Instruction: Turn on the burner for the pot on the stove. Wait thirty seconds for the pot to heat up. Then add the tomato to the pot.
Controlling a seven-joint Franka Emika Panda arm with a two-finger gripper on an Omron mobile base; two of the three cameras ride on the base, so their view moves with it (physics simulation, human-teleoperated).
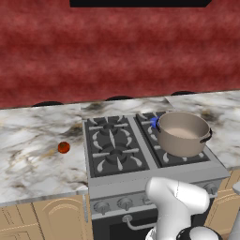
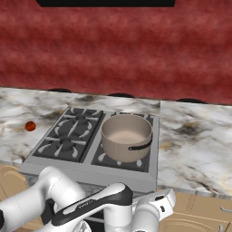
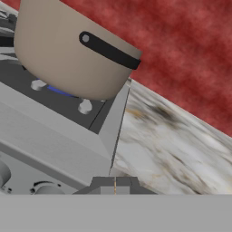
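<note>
The pot [image 1: 183, 133] sits on the stove's [image 1: 154, 176] right burners — blue flame glows under it. Tomato [image 1: 63, 147] rests on the bench [image 1: 33, 159], well left of the stove. Gripper [image 3: 115, 183] pinched closed, empty — low by the stove's front right corner.

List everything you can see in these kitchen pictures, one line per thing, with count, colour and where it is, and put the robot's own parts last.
pot: one, grey-tan with pale inside and dark side handles, on the stove's right side.
flame: one, blue, at the pot's left edge, under it.
stove: one, grey steel with dark grates, set into the counter, middle.
knobs: a row, grey, along the stove's front.
tomato: one, red-orange, on the counter left of the stove.
counter: one, white marbled, both sides of the stove.
wall: one, red, behind the counter.
cabinets: tan, below the counter.
arm: one, white, in front of the stove.
gripper: one, dark tips, shut, low by the stove's front right corner.
</note>
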